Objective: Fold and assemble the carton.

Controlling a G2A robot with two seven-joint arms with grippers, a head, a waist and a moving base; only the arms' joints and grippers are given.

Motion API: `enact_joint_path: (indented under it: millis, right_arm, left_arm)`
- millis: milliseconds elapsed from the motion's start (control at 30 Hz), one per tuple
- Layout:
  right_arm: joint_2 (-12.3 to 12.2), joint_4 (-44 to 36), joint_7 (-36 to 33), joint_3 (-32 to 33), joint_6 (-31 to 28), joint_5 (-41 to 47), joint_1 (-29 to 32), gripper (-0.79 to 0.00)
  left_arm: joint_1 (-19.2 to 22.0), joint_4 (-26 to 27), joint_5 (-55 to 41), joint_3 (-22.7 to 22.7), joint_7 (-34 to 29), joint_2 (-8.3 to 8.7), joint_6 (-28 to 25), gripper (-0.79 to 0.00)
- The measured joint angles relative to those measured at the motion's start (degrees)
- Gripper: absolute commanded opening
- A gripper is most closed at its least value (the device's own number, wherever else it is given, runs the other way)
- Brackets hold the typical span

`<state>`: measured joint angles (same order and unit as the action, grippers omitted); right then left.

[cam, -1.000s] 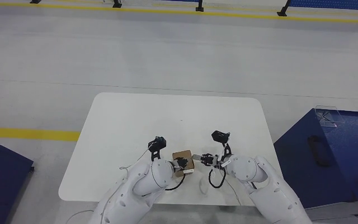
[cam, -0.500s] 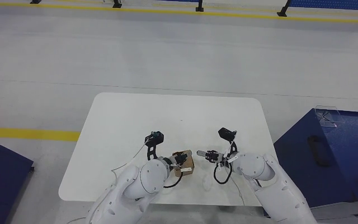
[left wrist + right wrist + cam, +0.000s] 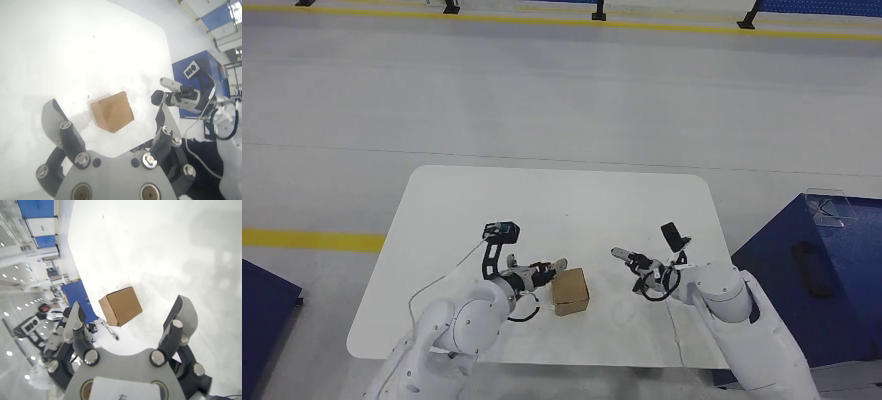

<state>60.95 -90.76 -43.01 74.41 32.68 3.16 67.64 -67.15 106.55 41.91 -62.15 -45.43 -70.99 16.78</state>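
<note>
I see a white round-cornered table [image 3: 542, 200] on a pale grey floor [image 3: 562, 90]. A yellow floor stripe [image 3: 312, 240] exits at 9 o'clock. A blue cabinet [image 3: 817, 300] stands at 3 o'clock and a second blue unit [image 3: 262, 300] at 8 o'clock.

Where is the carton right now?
Top view: the carton sits on the white table near its front edge, between the left gripper and the right gripper, nearer the left. Neither gripper holds it.
</note>
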Motion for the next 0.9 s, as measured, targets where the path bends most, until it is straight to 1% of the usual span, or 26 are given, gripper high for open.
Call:
enact_joint_path:
  millis: [33, 100, 133, 233, 267, 300, 367, 633, 700, 767, 800, 833, 867, 900]
  right_arm:
    - [0.2, 0.5, 0.5, 0.5, 1.6, 2.5, 0.0, 0.000]
    - [0.4, 1.5, 1.2, 0.9, 3.4, 5.4, -0.1, 0.000]
    - [0.6, 2.3, 1.2, 0.9, 4.5, 7.4, -0.2, 0.000]
    - [0.8, 4.8, -1.9, 0.5, 6.8, 12.6, -1.3, 0.000]
    - [0.9, 5.3, -2.8, 0.3, 6.6, 13.3, -1.8, 0.000]
    - [0.9, 5.5, -3.1, 0.4, 5.6, 13.4, -2.3, 0.000]
    - [0.9, 5.3, -2.0, 0.6, 3.4, 12.8, -2.6, 0.000]
    - [0.9, 5.4, -1.5, 0.7, 3.5, 13.0, -2.5, 0.000]
    - [1.3, 6.9, 0.5, 1.1, 3.6, 15.2, -3.2, 0.000]
    - [2.1, 8.6, 5.3, 0.7, 5.1, 18.9, -5.1, 0.000]
    - [2.4, 9.2, 6.6, 0.0, 5.9, 20.5, -6.0, 0.000]
    - [2.8, 10.0, 7.6, -0.9, 6.9, 22.2, -7.2, 0.000]
    - [3.1, 10.6, 8.1, -1.7, 7.2, 22.9, -8.1, 0.000]
    - [3.3, 11.2, 8.7, -2.6, 7.0, 22.9, -9.0, 0.000]
  left_arm:
    - [-0.4, -0.3, 0.3, -1.7, -2.5, 0.59, -5.5, 0.000]
    - [-0.8, -1.0, 0.4, -3.6, -5.3, 1.33, -13.7, 0.000]
    - [-1.1, -1.7, 0.0, -4.3, -7.0, 1.73, -18.6, 0.000]
    - [-1.8, -3.2, -1.5, -5.3, -10.3, 2.41, -29.3, 0.000]
    - [-1.9, -3.9, -3.6, -5.7, -10.8, 2.50, -31.5, 0.000]
    - [-2.1, -4.7, -6.3, -5.9, -11.6, 2.55, -33.0, 0.000]
    - [-2.1, -5.3, -10.8, -6.0, -12.3, 2.57, -33.5, 0.000]
    - [-2.0, -5.0, -8.8, -5.9, -11.8, 2.57, -33.2, 0.000]
    - [-1.2, -3.8, -6.9, -5.0, -10.7, 2.81, -35.1, 0.000]
    - [0.5, -4.3, 0.6, -3.0, -9.0, 3.21, -42.6, 0.000]
    - [1.5, -4.9, 5.5, -1.9, -7.9, 3.38, -47.4, 0.000]
    - [2.4, -6.5, 12.5, -0.4, -5.8, 3.51, -53.6, 0.000]
    - [2.9, -8.3, 17.0, 0.5, -3.6, 3.50, -57.3, 0.000]
    - [3.6, -10.3, 20.5, 1.3, -1.5, 3.43, -59.9, 0.000]
